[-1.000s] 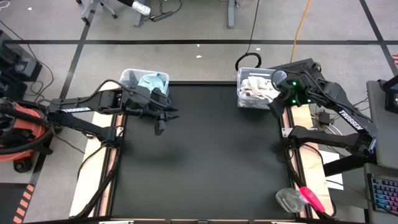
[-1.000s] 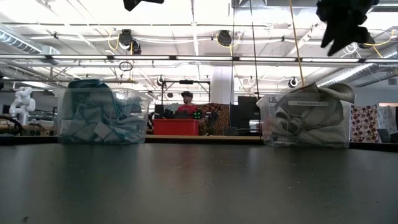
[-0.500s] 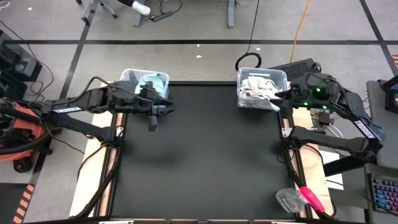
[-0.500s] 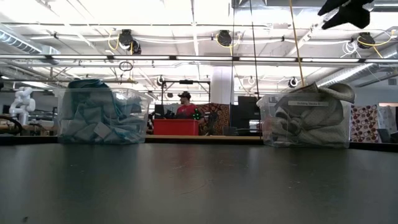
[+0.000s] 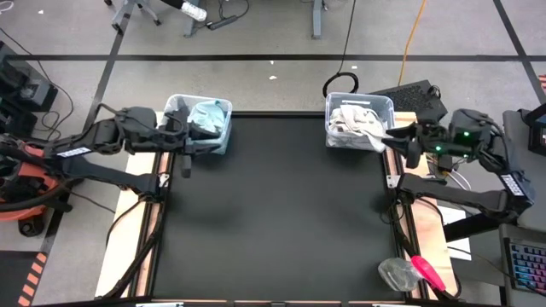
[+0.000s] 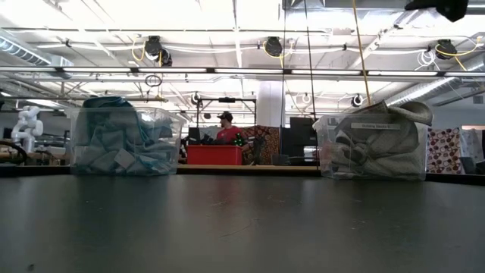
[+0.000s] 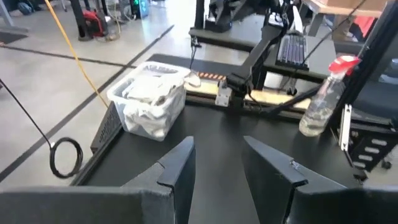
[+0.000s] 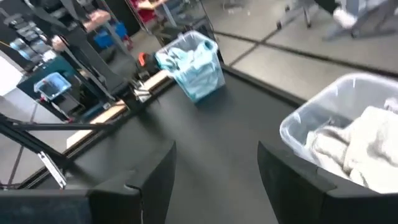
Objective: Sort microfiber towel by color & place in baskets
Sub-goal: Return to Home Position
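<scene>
Two clear baskets stand at the far edge of the black table. The left one (image 5: 198, 122) (image 6: 123, 140) holds teal towels; the right one (image 5: 358, 122) (image 6: 375, 144) holds white-grey towels, one lapping over its rim. My left gripper (image 5: 194, 149) (image 7: 217, 168) hovers open and empty beside the left basket's near side. My right gripper (image 5: 397, 147) (image 8: 217, 174) hovers open and empty just right of the right basket, high up; in the low view only its tip (image 6: 439, 6) shows at the top edge.
A spray bottle with a red top (image 5: 414, 273) (image 7: 323, 99) lies near the table's near right corner. A keyboard (image 5: 525, 264) sits beyond the right edge. A person (image 6: 225, 125) sits far off in the room. The dark mat (image 5: 273, 213) lies bare between the baskets.
My left gripper has drawn back toward the table's left edge and risen. My right gripper has drawn back toward the right edge, risen, and tipped from pointing down to nearly level. The towels and baskets have stayed put.
</scene>
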You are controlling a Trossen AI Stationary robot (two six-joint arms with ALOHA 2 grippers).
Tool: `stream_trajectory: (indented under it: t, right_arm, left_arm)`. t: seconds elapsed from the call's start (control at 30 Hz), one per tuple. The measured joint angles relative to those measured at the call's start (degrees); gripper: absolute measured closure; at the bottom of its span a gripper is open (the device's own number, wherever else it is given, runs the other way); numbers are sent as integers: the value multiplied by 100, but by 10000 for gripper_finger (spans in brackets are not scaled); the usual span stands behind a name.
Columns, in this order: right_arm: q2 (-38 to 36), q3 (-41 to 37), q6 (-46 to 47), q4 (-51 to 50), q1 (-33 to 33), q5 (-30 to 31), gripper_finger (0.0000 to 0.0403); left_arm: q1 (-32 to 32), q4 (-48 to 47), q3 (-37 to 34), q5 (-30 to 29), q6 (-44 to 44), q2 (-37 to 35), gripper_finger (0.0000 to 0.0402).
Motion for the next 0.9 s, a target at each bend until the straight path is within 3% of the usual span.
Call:
stream_trajectory:
  t: [0.23, 0.63, 0.9]
  right_arm:
    - [-406, 0, 80, 122, 0, 431, 186]
    - [-995, 0, 636, 20, -2, 459, 186]
    - [-1318, 0, 207, 4, -2, 421, 186]
  left_arm:
    - [0, -563, 0, 28, -35, -307, 264]
    - [0, -1023, 0, 35, 94, -802, 264]
    - [-1, -1031, 0, -488, -297, -1111, 264]
